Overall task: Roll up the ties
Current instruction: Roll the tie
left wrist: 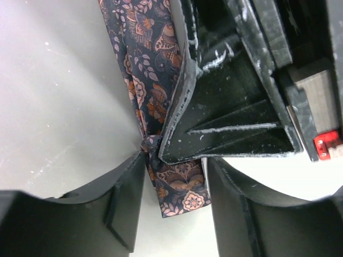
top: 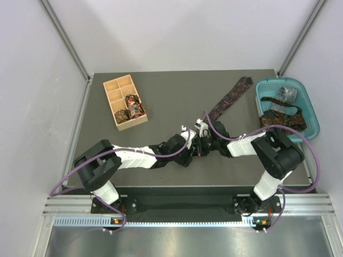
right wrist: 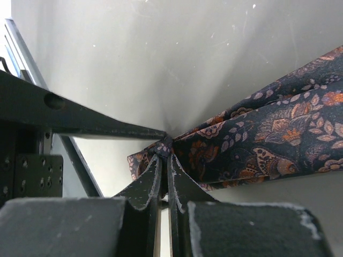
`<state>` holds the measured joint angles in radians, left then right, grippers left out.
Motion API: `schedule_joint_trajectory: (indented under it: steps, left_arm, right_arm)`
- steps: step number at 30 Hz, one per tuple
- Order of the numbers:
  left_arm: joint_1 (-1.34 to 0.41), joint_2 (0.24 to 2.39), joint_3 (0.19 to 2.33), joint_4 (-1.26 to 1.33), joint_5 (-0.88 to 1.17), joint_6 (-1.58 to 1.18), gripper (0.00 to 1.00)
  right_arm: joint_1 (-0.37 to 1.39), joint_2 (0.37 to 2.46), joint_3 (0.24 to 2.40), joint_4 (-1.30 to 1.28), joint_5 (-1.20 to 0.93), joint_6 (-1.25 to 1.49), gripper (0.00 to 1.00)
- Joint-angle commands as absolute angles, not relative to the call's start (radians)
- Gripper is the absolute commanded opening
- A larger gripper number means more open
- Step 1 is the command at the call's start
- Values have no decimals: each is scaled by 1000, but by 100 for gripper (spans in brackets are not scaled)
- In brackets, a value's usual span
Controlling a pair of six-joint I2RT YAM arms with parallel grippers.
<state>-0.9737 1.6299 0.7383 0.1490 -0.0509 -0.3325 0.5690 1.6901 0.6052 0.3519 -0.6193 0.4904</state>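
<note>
White walls (top: pixel 187 32) close in a dark grey table (top: pixel 171 96), and both arms reach from the bottom of the overhead view to meet near its middle. A paisley tie (top: pixel 230 99), dark with orange and pale flowers, lies flat on the table, running from that meeting point up to the upper right, where its wide end stops just beside a teal basket (top: pixel 312 115). The right gripper (right wrist: pixel 166 158) is closed on the tie's narrow part. Its two fingers (right wrist: pixel 153 182) are pressed together, and the fabric is bunched into a tight knot-like pinch at their tips, with a short tail of tie poking out to the left. The left gripper (left wrist: pixel 175 160) straddles the same spot with its jaws standing apart. The short tail lies between them, and one fingertip touches the bunched fabric right at the pinch; the jaws are not clamped on it. In the basket at the right of the overhead view lie an orange-speckled tie (top: pixel 284 119), loosely heaped, and a grey tie (top: pixel 286 93) behind it. A wooden compartment box (top: pixel 113 88) sits at the upper left of the table, and three rolled ties (top: pixel 134 104) fill its compartments nearest the lower right.
</note>
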Motion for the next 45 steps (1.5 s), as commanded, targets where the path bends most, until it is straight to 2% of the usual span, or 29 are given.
schedule_joint_trajectory:
  steps: [1, 3, 5, 8, 14, 15, 16, 18, 21, 24, 26, 27, 28, 30, 35, 37, 41, 45]
  left_arm:
    - [-971, 1666, 785, 43, -5, -351, 53]
    - [-973, 1686, 805, 14, 37, -344, 50]
    - [-974, 1697, 833, -35, 43, -331, 42]
    - [-982, 1713, 845, -81, 31, -322, 38]
    - [-999, 1717, 825, -121, -49, -316, 36]
    - [-1000, 1713, 822, -121, -54, -316, 37]
    - [-1006, 1715, 819, -120, -55, -319, 43]
    - [-1015, 1704, 819, -112, -61, -318, 60]
    - [-1020, 1689, 818, -94, -57, -319, 62]
    - [-1020, 1683, 831, -97, -64, -328, 60]
    - [-1019, 1655, 819, -81, -96, -342, 64]
    - [-1020, 1605, 804, -66, -135, -347, 69]
    - [-1020, 1571, 764, -42, -155, -357, 87]
    - [-1020, 1464, 717, -8, -221, -365, 99]
    - [-1016, 1298, 678, 29, -336, -385, 99]
    - [-1011, 1305, 705, 5, -397, -425, 99]
    - [-1005, 1411, 883, -262, -371, -387, 98]
    - [-1015, 1431, 893, -230, -322, -305, 99]
  right_arm:
    - [555, 1709, 615, 313, -586, 451, 1]
    - [555, 1707, 615, 313, -586, 453, 1]
    - [555, 1707, 614, 313, -586, 454, 1]
    - [555, 1701, 614, 310, -581, 451, 2]
    - [552, 1706, 617, 305, -581, 449, 5]
    - [551, 1706, 618, 305, -583, 449, 6]
    - [551, 1707, 617, 305, -583, 449, 6]
    - [548, 1709, 617, 310, -589, 449, 6]
    - [548, 1710, 617, 313, -594, 449, 5]
    - [548, 1709, 614, 314, -595, 453, 5]
    - [546, 1707, 609, 321, -594, 454, 5]
    - [546, 1709, 607, 322, -595, 454, 5]
    - [545, 1709, 607, 324, -595, 456, 5]
    - [545, 1710, 609, 325, -598, 456, 5]
    - [546, 1709, 606, 328, -598, 459, 5]
    - [545, 1709, 606, 330, -598, 459, 5]
    - [545, 1709, 607, 331, -600, 459, 5]
    - [545, 1709, 604, 331, -600, 459, 5]
